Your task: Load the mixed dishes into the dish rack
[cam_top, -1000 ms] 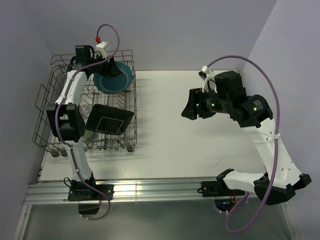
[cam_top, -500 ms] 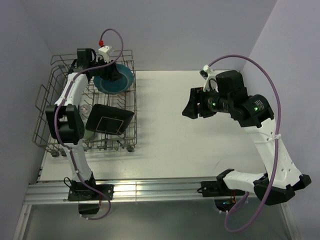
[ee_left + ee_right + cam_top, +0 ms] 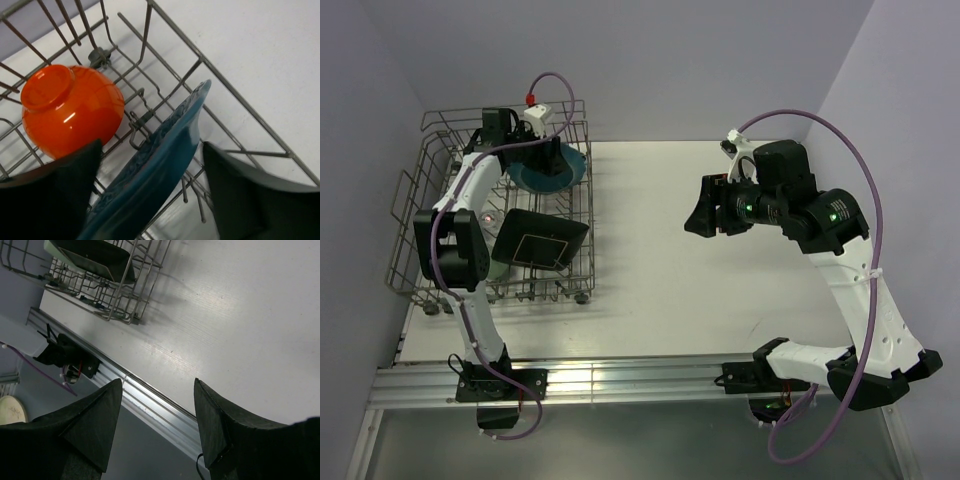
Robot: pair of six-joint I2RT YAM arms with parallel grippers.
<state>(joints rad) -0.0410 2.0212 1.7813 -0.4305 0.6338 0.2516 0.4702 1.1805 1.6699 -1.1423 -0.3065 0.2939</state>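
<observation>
The dish rack stands at the table's far left. The teal scalloped plate stands on edge among the tines at its back right. My left gripper is open and straddles the plate's rim. In the left wrist view the plate passes between my fingers, with a gap to the right finger. The orange bowl sits upside down just beyond. The black square plate leans at the rack's front, with the pale green cup beneath it. My right gripper is open and empty above the table's middle.
The right wrist view shows the rack's front corner, the black plate and the aluminium rail at the table's near edge. Purple walls close in the table at the left, back and right. The dark mug does not show.
My left gripper has come down a little at the rack's back, and the teal plate has tipped from lying wide to standing more on edge. The right arm has not moved.
</observation>
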